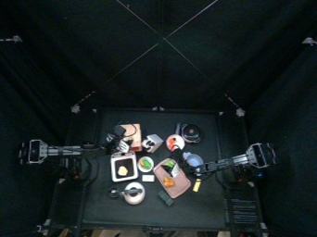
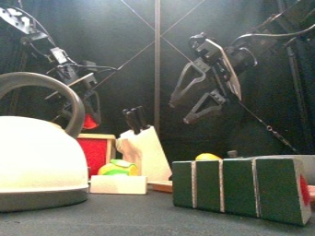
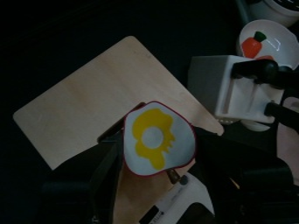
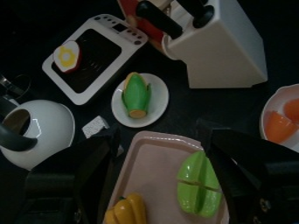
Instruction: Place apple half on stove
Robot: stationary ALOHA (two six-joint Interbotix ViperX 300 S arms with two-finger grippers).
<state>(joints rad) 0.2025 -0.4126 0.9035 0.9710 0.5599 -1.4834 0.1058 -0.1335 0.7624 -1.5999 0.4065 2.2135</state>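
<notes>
The apple half (image 3: pixel 158 138), a white cut face with a yellow core and a red rim, sits between the tips of my left gripper (image 3: pixel 162 171), which looks shut on it; it hangs in front of a wooden board (image 3: pixel 100 87). The stove (image 4: pixel 107 61) is a white box with a black top and dark buttons, and a small yellow thing (image 4: pixel 68 57) lies on it. From above, the stove (image 1: pixel 122 158) stands just beside the left gripper (image 1: pixel 109 143). My right gripper (image 4: pixel 170 166) is open over a pink tray (image 4: pixel 146 149).
A white knife block (image 4: pixel 222 48) stands by the stove. Nearby are a plate with corn (image 4: pixel 140 94) and a white kettle (image 4: pixel 30 131). The tray holds a green piece (image 4: pixel 198 184) and a bell pepper (image 4: pixel 128 210). A sliced green block lies in front of the tray.
</notes>
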